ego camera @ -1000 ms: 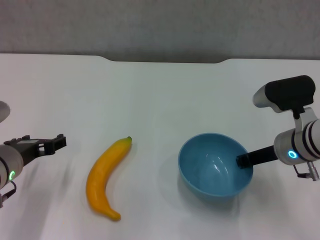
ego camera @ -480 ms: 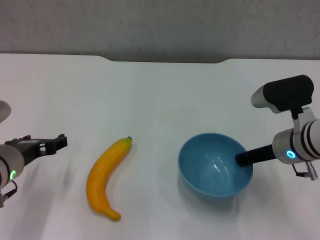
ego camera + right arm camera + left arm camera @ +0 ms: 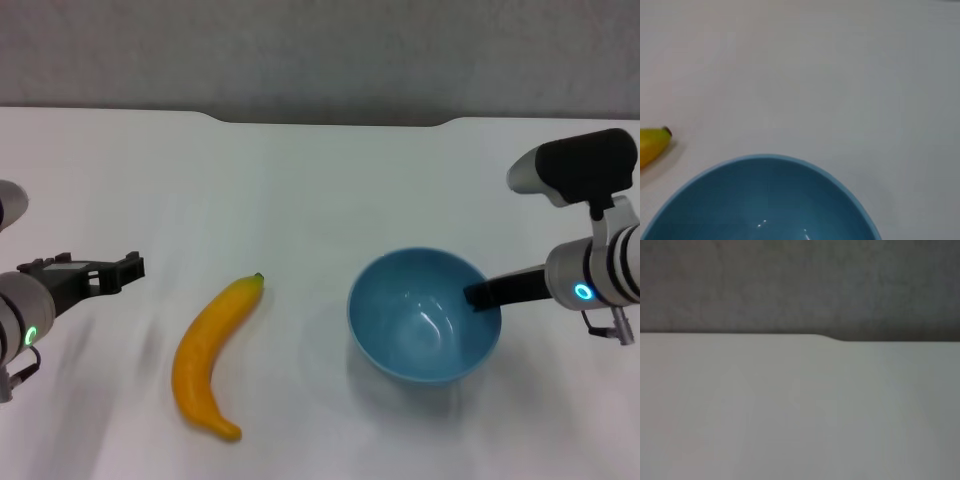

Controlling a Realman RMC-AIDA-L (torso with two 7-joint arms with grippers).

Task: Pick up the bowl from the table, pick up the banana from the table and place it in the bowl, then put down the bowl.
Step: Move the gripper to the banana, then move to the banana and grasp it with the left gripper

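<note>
The light-blue bowl (image 3: 420, 320) hangs slightly above the white table (image 3: 320, 190), right of centre, with its shadow on the surface beneath. My right gripper (image 3: 478, 296) is shut on the bowl's right rim, one dark finger reaching inside. In the right wrist view the bowl (image 3: 760, 200) sits close below the camera, and the banana (image 3: 652, 142) shows only its tip. The yellow-orange banana (image 3: 210, 355) lies on the table left of the bowl, dark tip pointing away from me. My left gripper (image 3: 125, 270) hovers at the far left, apart from the banana.
The table's dark far edge (image 3: 330, 118) has a notch in the middle. The left wrist view holds only bare tabletop (image 3: 790, 410) and that far edge. Nothing else stands on the table.
The bowl has risen and shifted slightly left in my right gripper. My left gripper has moved a little right and up, toward the banana.
</note>
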